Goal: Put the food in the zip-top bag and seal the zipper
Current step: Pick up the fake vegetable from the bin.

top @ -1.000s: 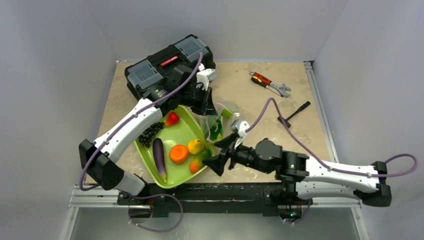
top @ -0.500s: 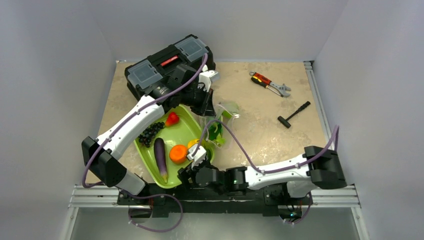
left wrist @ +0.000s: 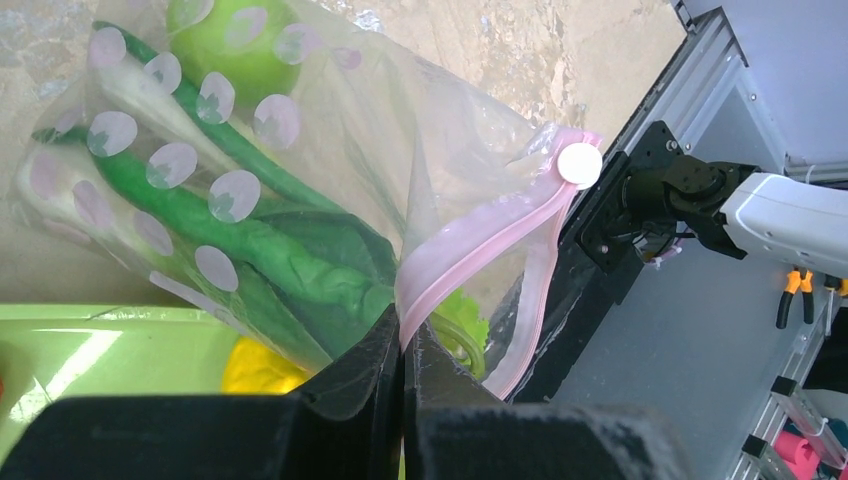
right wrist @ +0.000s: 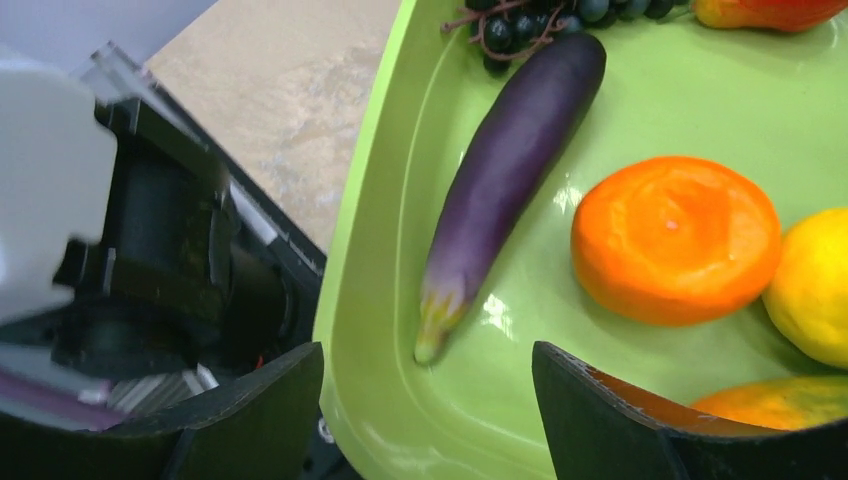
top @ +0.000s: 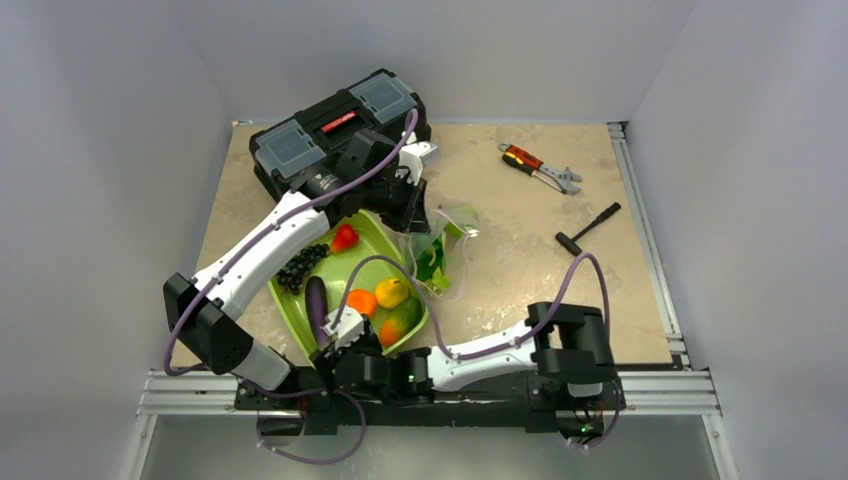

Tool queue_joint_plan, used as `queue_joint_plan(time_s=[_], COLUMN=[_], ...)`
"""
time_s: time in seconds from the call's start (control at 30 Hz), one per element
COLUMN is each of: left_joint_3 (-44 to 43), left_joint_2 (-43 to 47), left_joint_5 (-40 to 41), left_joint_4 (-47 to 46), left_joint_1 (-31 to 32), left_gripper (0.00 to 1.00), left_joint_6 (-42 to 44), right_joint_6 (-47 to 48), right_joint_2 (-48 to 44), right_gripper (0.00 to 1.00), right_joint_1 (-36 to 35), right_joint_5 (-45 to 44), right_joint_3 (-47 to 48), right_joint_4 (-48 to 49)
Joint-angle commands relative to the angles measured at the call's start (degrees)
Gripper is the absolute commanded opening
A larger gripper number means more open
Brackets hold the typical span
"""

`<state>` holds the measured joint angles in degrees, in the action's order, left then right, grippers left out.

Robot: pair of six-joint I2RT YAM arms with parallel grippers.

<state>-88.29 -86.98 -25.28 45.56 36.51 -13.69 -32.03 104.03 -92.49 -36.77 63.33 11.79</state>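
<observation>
Left gripper [left wrist: 402,350] is clamped on the pink zipper [left wrist: 480,232], propping the bag [left wrist: 330,150] open mid-tabletop, just off the tray's [right wrist: 370,260] right edge, greens [left wrist: 250,250] already inside. Right gripper [right wrist: 428,370] hangs with jaws wide over the tray's near-left corner, above the eggplant's [right wrist: 510,170] stem end. Best play, I'd say: drop lower, straddle the eggplant across its middle, and squeeze gently, clear of the orange [right wrist: 675,240].

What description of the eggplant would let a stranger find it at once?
Find the lime-green tray at the table's near edge. Along its left side, just nearer than the dark grapes, lies the eggplant: the only long, glossy purple piece, while its neighbours are round and orange or yellow.
</observation>
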Motion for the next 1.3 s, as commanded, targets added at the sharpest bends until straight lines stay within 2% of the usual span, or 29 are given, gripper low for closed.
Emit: queue_joint_plan(time_s=[0.0, 0.17, 0.33, 0.6, 0.73, 1.13, 1.2, 1.27], left_joint_3=[-2.1, -1.8, -1.7, -1.9, -2.5, -3.0, -2.9, -2.9], left_joint_2=[1.1, 1.1, 1.2, 1.6, 1.6, 1.0, 0.9, 0.9], left_joint_5=[-1.0, 0.3, 1.0, 2.0, 3.4, 4.1, 3.7, 3.5], left_joint_4=[-1.4, -1.5, -1.4, -1.0, 0.3, 1.2, 1.0, 0.9], left_joint_1=[0.1, 0.2, 0.2, 0.4, 0.4, 0.3, 0.3, 0.4], left_gripper=[0.00, 0.00, 0.00, 0.00, 0.00, 0.00, 0.00, 0.00], left_joint_6=[0.3, 0.2, 0.3, 1.1, 2.1, 2.4, 2.1, 1.9], right_joint_6=[-5.0, -10.0, -10.4, -4.5, -0.1, -1.4, -1.5, -1.2], right_joint_2=[3.9, 9.3, 10.5, 14.0, 15.3, 22.0, 22.4, 21.9], right_gripper=[0.75, 0.69, 0.62, 0.61, 0.62, 0.62, 0.58, 0.50], right_joint_1=[0.3, 2.0, 4.8, 6.0, 6.3, 8.1, 8.6, 8.7], right_joint_5=[-7.6, -9.3, -5.6, -3.1, 1.8, 1.7, 2.4, 2.1], right_joint_3=[9.2, 16.3, 16.4, 18.3, 18.5, 21.7, 22.0, 21.7], right_joint_4=[-6.2, -14.3, -12.9, -8.8, -5.6, -8.1, -8.7, -8.9])
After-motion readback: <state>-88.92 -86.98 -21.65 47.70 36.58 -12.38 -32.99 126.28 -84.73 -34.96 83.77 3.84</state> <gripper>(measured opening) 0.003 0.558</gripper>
